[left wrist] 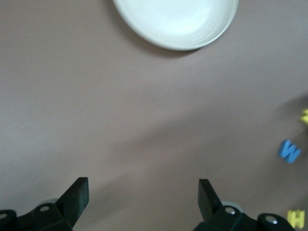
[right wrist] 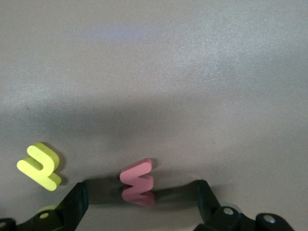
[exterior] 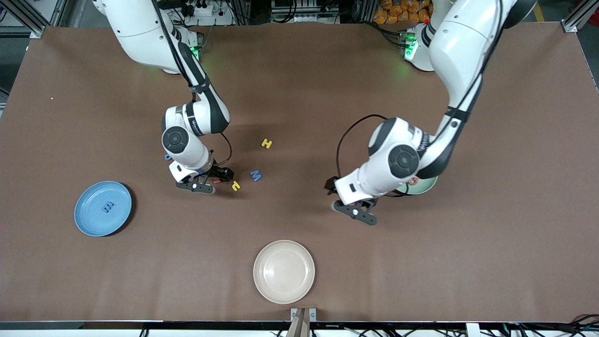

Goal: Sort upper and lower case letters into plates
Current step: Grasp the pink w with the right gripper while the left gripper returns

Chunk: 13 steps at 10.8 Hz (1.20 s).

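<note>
From the front I see the mint green plate [exterior: 423, 186] mostly hidden under the left arm's wrist, a blue letter [exterior: 167, 157] half covered by the right arm, and the cream-white plate [left wrist: 178, 24] cut off in the left wrist view.

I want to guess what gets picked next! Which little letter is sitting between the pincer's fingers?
The pink letter. It lies on the table between the open fingers of the right pincer. The yellow letter lies just outside them, and the blue letter is farther off.

cream-white plate [exterior: 284, 271], brown table [exterior: 491, 243]
</note>
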Available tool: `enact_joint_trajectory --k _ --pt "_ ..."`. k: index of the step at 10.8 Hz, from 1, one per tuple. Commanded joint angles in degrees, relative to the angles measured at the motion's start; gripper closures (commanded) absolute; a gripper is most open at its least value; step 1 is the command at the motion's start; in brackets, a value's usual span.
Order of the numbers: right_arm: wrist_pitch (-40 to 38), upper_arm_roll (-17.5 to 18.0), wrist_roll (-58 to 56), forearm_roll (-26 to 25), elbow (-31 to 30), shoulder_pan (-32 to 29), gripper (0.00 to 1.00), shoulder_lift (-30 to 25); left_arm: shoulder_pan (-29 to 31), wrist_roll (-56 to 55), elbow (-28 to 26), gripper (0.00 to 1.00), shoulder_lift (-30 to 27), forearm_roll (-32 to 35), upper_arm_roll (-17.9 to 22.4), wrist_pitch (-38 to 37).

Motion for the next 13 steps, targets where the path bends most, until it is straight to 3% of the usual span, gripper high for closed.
enact_joint_trajectory --k 1,6,9,11,13 --pt "0.1 -0.2 0.7 1.1 0.8 0.1 1.00 0.6 -4.3 -0.8 1.4 0.00 2.3 -1.3 0.4 8.6" --pt "-0.5 -1.0 0.2 1.1 0.9 -1.4 1.00 -0.7 -12.7 -2.9 1.2 0.00 8.0 -0.5 1.9 32.6" --pt "-0.8 -2.6 -3.8 0.7 1.3 -7.0 1.00 -4.1 -16.2 -3.9 2.0 0.00 11.7 -0.9 3.0 40.4" --pt "-1.6 -4.8 -9.3 0.7 3.8 -11.6 1.00 -4.6 -20.2 -3.8 1.8 0.00 12.2 -0.8 7.1 43.3" --pt "-8.0 -5.3 -15.1 0.5 9.7 -18.7 1.00 -3.8 -25.3 -3.6 1.2 0.00 11.8 -0.6 12.8 42.8"
